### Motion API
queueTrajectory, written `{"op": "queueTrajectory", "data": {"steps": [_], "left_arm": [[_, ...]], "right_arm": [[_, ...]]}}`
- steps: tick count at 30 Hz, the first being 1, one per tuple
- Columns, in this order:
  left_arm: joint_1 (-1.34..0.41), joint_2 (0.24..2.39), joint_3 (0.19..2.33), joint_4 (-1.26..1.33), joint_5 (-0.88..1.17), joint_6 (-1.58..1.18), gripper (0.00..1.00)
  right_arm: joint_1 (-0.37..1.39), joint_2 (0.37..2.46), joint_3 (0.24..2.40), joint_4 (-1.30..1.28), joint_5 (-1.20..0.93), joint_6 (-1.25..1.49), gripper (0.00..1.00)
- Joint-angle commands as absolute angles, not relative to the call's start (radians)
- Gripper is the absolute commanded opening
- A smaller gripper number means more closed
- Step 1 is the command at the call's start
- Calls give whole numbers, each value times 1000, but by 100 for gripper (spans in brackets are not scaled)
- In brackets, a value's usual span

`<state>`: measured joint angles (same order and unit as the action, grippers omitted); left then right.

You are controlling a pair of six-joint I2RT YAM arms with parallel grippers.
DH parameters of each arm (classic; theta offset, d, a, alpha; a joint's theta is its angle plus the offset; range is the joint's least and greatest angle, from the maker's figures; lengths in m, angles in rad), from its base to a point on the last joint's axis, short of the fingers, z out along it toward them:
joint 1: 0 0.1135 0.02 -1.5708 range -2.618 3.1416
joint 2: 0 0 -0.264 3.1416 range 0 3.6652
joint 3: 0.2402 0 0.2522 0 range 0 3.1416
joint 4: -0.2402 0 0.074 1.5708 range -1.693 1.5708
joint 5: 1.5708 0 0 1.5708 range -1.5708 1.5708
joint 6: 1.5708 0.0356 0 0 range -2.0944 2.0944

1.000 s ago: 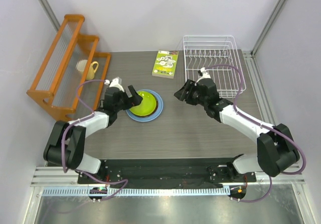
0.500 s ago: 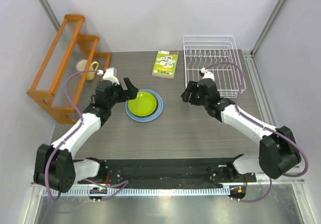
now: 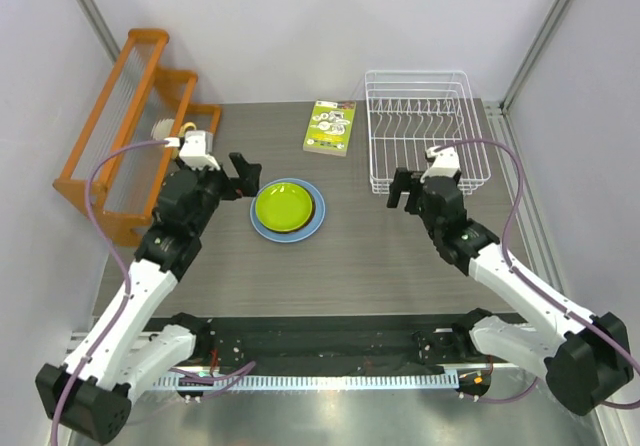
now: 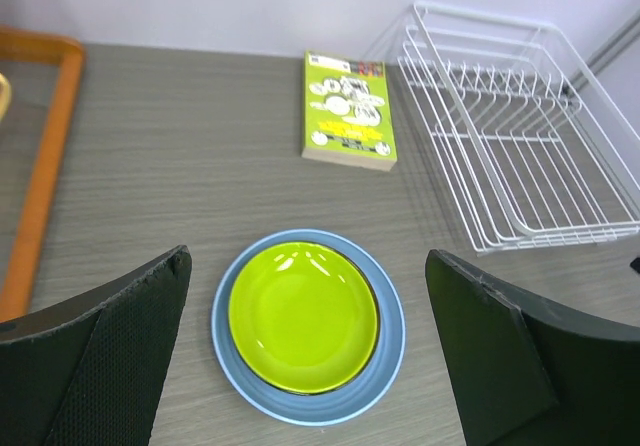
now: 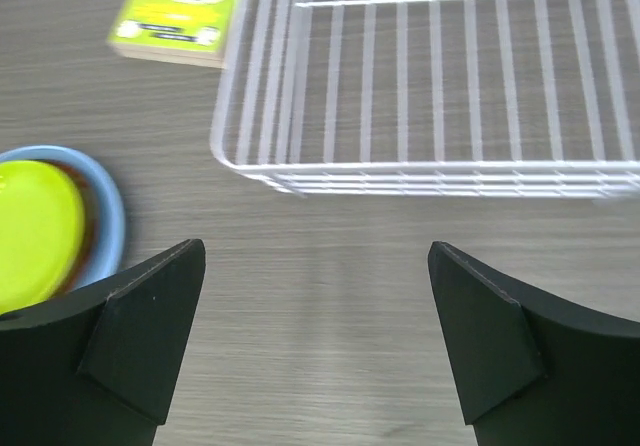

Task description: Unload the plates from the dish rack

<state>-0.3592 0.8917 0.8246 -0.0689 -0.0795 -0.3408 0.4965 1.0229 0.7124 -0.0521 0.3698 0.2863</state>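
The dish rack (image 3: 425, 131) stood bare at about two o'clock on the table (image 3: 350, 266), no plate left between its tines. The unloading therefore looked finished, and the step in hand was the arms backing away. The plates lay stacked near the table's middle, well apart from the rack and at its eight o'clock. The lime-green plate (image 4: 303, 316) lay flat on top and the light-blue plate (image 4: 300, 413) at the bottom. A sliver of the dark-red plate (image 3: 316, 206) showed between them at the three o'clock edge. The yellow one could not be seen and was probably buried in the stack, though no view confirmed it. The left gripper (image 4: 305, 258) hovered at ten o'clock of the stack, jaws spread wide and grasping nothing. The right gripper (image 5: 316, 249) hung at three o'clock of the stack, just off the rack's seven o'clock corner, likewise released and empty. The next move seemed to call only for drawing both arms home, keeping the right fingers off the rack wires and the left off the stack's rim. Compared with a second before, the left gripper had lifted off the lime-green plate, which its fingers then partly covered, and retreated toward ten o'clock. The right gripper had swung from the gap beside the stack toward the rack. The booklet (image 3: 331, 128) at twelve o'clock had not shifted.
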Motion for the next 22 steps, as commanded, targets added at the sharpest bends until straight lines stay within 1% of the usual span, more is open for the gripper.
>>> {"op": "queueTrajectory", "data": {"steps": [1,6,10,16,22], "left_arm": [[-368,793,764,-48,-199,-261,99],[-371,732,648,35,-291,-235,99],[-373,707,577,86,-365,-239,99],[-373,738,514,155,-373,-248,100],[-376,770,457,219,-403,-268,99]], "right_arm": [[502,954,603,33,564,213,100],[502,874,441,207,696,140,100],[502,832,361,296,781,114,100],[502,784,307,314,799,107,100],[500,839,267,383,818,74,100]]}}
